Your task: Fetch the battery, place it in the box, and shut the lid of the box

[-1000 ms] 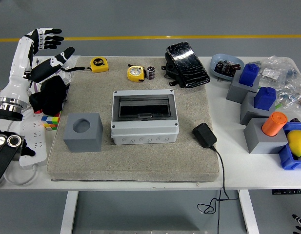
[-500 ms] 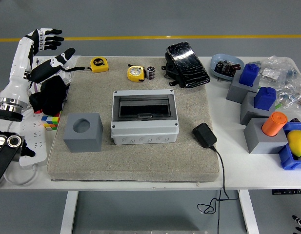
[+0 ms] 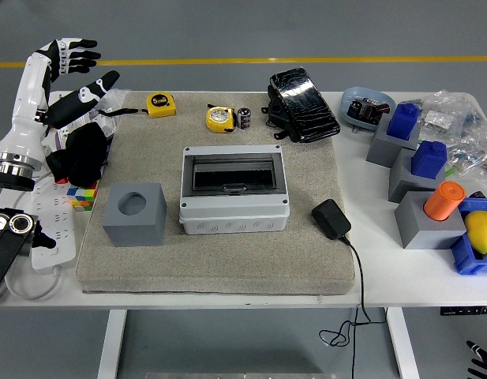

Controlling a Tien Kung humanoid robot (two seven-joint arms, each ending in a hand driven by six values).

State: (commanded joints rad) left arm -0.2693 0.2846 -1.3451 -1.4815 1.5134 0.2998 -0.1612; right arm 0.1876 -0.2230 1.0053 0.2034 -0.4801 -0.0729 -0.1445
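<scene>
Black-tipped fingers (image 3: 77, 54) of the left hand (image 3: 73, 75) splayed wide, holding nothing, apparently clear of the table. Battery (image 3: 244, 118) upright, well right of those fingers, beside yellow tape measure (image 3: 219, 118); grey box (image 3: 234, 191) nearer, lid closed.

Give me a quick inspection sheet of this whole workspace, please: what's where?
Surface: white table with a grey mat on it.
Job's things: battery upright at the mat's far edge; grey box mid-mat, dark lid down.
Clutter: two yellow tape measures, grey cube with a hole, black pouch, colour cube, blue and grey blocks, orange cylinder, lemon.
Hands: left hand raised at far left, fingers spread, empty; right hand only a sliver at the bottom right corner.
Cables: black adapter, lead dropping over the near edge; white power strip at left.
Surroundings: grey floor, yellow line.
</scene>
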